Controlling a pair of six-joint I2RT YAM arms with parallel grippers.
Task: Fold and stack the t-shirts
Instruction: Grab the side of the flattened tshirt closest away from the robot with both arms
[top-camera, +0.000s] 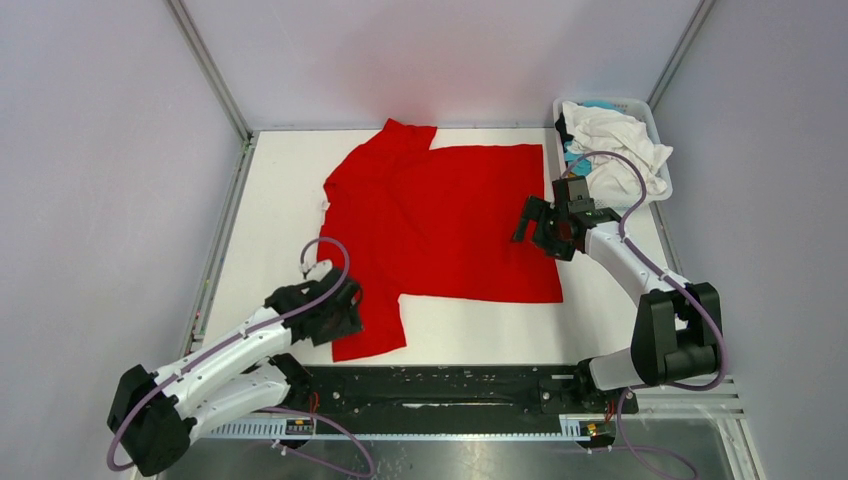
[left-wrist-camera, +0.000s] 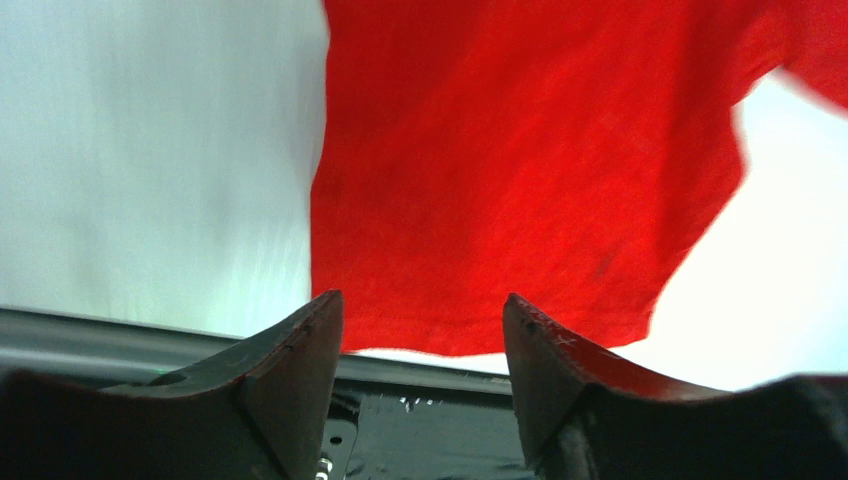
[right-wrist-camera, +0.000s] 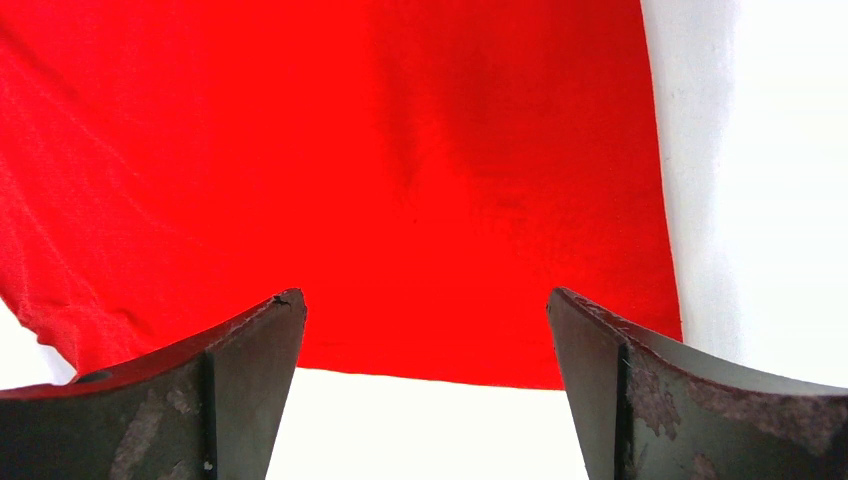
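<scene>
The red t-shirt (top-camera: 450, 215) lies spread flat mid-frame on the counter (top-camera: 280, 180), one sleeve (top-camera: 372, 330) reaching to the lower left beside my left jaws, which stand apart on nothing. The right jaws gape wide over the hem at centre right, also empty. It's light, limp cloth that will sag and drag, so I'd pinch hem corners and sleeve edge. Other t-shirts (top-camera: 615, 140) fill the basket (top-camera: 655, 118) upper right.

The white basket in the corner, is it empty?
No, the basket holds crumpled white cloth heaped above its rim, with a bit of turquoise showing.
</scene>
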